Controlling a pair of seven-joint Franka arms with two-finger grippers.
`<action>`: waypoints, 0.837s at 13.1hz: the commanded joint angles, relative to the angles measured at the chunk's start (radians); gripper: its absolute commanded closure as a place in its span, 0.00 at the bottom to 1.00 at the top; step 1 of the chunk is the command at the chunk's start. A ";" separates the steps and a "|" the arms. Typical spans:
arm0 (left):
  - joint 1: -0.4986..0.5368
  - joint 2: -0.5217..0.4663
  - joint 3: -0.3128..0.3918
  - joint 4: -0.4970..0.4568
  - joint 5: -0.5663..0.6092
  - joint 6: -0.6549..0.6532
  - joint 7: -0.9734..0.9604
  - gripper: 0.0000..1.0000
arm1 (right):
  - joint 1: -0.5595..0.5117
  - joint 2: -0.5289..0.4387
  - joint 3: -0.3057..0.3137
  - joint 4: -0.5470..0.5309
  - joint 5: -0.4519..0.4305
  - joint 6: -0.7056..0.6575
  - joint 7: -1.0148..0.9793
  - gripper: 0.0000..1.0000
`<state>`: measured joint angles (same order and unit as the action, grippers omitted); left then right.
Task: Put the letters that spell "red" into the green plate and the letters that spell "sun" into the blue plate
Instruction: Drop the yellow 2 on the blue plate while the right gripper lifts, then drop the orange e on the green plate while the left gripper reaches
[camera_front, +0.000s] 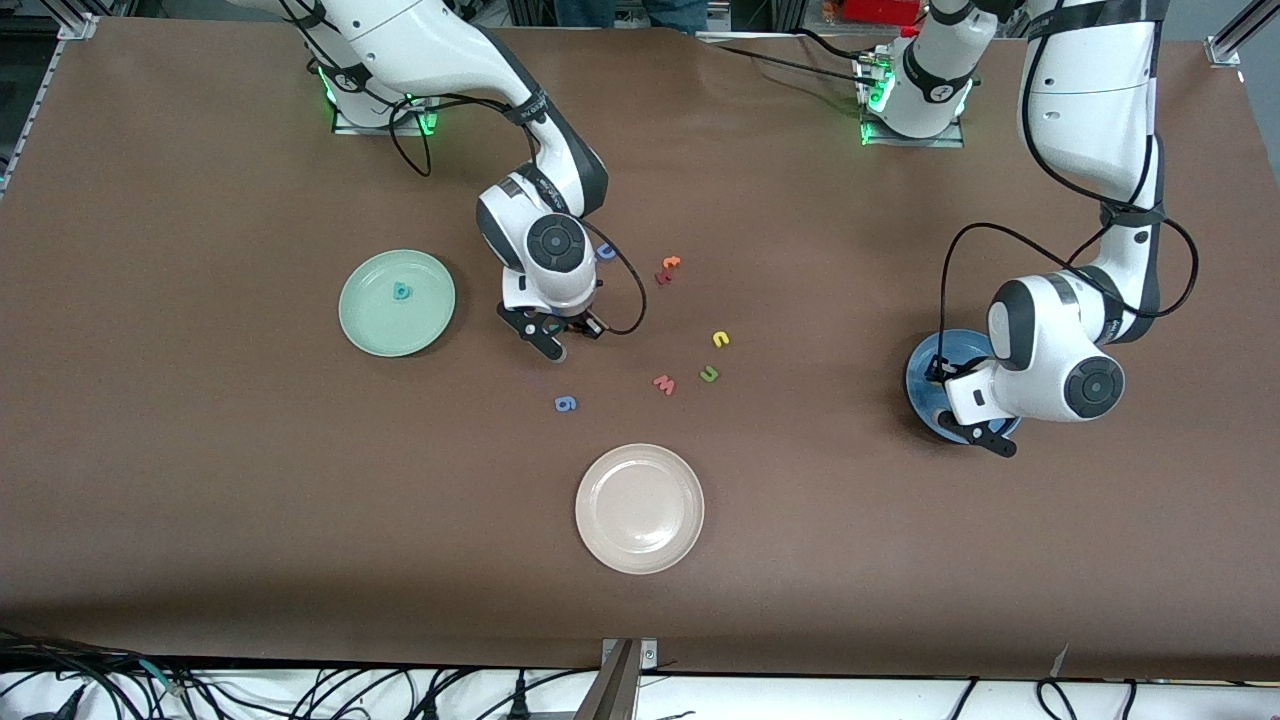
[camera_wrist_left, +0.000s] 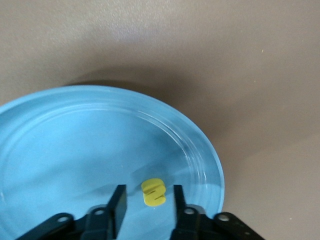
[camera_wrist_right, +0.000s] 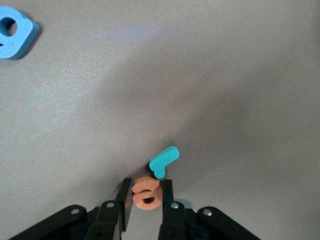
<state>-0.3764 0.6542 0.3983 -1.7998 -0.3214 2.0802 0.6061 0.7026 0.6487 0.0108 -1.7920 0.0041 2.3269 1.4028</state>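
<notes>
Orange "e" (camera_wrist_right: 146, 192) pinched between the right gripper (camera_wrist_right: 146, 196) fingers on the table, teal "r" (camera_wrist_right: 163, 161) touching it.
Left gripper (camera_wrist_left: 148, 200) parted over yellow "s" (camera_wrist_left: 153, 191), lying in blue plate (camera_wrist_left: 75, 145); "d" (camera_front: 402, 291) in green plate (camera_front: 372, 328); "u" (camera_front: 720, 339), "n" (camera_front: 709, 374) left on table.

left gripper (camera_wrist_left: 146, 205) fingers parted, right gripper (camera_wrist_right: 146, 200) fingers pinching
</notes>
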 joint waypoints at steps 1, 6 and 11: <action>-0.009 -0.027 -0.001 0.010 0.022 0.005 0.011 0.00 | 0.000 -0.038 -0.011 0.008 0.010 -0.055 -0.025 0.85; -0.042 -0.114 -0.096 0.027 0.024 -0.037 -0.006 0.00 | -0.055 -0.132 -0.034 0.042 0.016 -0.280 -0.229 0.85; -0.160 -0.148 -0.165 0.020 0.022 -0.072 -0.432 0.00 | -0.057 -0.210 -0.178 -0.010 0.013 -0.429 -0.633 0.84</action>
<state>-0.4973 0.5351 0.2577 -1.7589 -0.3215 2.0198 0.3456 0.6457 0.4934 -0.1229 -1.7472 0.0041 1.9337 0.9150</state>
